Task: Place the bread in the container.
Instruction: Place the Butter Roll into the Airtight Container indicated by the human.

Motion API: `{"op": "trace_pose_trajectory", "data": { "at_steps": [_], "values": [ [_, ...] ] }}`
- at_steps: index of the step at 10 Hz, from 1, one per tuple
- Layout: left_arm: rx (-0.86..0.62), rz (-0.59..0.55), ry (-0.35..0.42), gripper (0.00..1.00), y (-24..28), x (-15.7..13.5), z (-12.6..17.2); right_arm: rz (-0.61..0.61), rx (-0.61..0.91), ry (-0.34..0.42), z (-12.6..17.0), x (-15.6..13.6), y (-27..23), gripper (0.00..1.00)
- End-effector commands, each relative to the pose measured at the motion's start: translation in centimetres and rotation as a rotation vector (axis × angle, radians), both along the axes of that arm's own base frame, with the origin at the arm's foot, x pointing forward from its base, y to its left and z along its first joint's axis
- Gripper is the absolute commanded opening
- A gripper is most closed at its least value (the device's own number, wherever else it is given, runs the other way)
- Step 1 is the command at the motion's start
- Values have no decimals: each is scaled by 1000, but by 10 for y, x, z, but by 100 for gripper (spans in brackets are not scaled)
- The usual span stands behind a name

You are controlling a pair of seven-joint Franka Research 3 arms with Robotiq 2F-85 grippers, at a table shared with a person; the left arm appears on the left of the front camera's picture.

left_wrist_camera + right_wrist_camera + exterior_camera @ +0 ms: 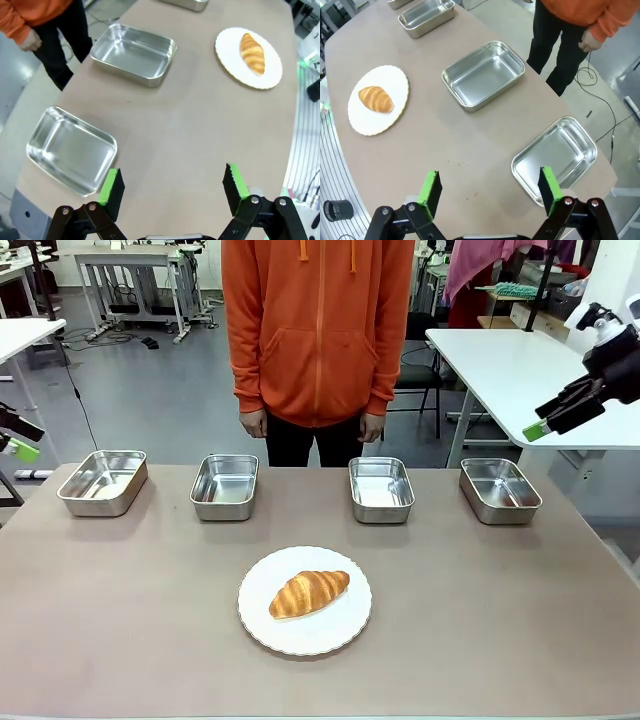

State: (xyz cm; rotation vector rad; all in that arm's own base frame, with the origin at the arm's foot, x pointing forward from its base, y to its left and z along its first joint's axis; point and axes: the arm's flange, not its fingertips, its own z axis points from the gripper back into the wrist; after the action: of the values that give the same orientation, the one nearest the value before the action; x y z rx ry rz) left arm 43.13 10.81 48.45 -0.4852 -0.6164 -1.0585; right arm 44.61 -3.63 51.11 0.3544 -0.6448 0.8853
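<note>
Front view is showing a brown-grey table [120, 620] stretching across the near half of the scene, with a grey floor and white work tables [500, 360] lying beyond it. A person [318, 330] in an orange hoodie is standing at the far edge, middle, with both hands [254, 423] hanging at the sides.

Four steel pans are sitting in a row along the far side, well apart from one another: the left pan [95, 502], the mid-left pan [222, 512], the mid-right pan [381, 515] and the right pan [505, 515]. All four are looking alike and are holding nothing.

The bread [309, 593] is lying on a white plate [345, 630] at the near middle, with bare tabletop running between the plate and the row of pans.

The left gripper [25, 438] is hovering off the far-left corner, above table height; in the left wrist view its fingers [112, 187] are standing wide apart and gripping nothing, looking down at the left and mid-left pans. The right gripper [545, 420] is hanging off the far-right side, above the right pan; in the right wrist view its fingers [547, 190] are also spread wide and holding nothing, with one pad overlapping the right pan's rim in the picture.
</note>
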Motion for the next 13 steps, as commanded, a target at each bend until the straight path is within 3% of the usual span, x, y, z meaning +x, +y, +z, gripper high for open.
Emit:
{"op": "trace_pose_trajectory", "data": {
  "at_steps": [1, 4, 8, 13],
  "values": [
    [-71, 66, -37, 100, 21, -2, 6, -12, 88, -18, 7, 11, -22, 100],
    [-231, 164, -99, 100, 56, -15, 23, -57, 233, -70, 22, 20, -72, 100],
    [-370, 231, -107, 100, 60, -28, 43, -102, 333, -72, 31, 26, -105, 100],
    [-329, 314, -91, 100, 45, -28, 47, -124, 353, -61, 33, 28, -117, 100]
  ]
}}
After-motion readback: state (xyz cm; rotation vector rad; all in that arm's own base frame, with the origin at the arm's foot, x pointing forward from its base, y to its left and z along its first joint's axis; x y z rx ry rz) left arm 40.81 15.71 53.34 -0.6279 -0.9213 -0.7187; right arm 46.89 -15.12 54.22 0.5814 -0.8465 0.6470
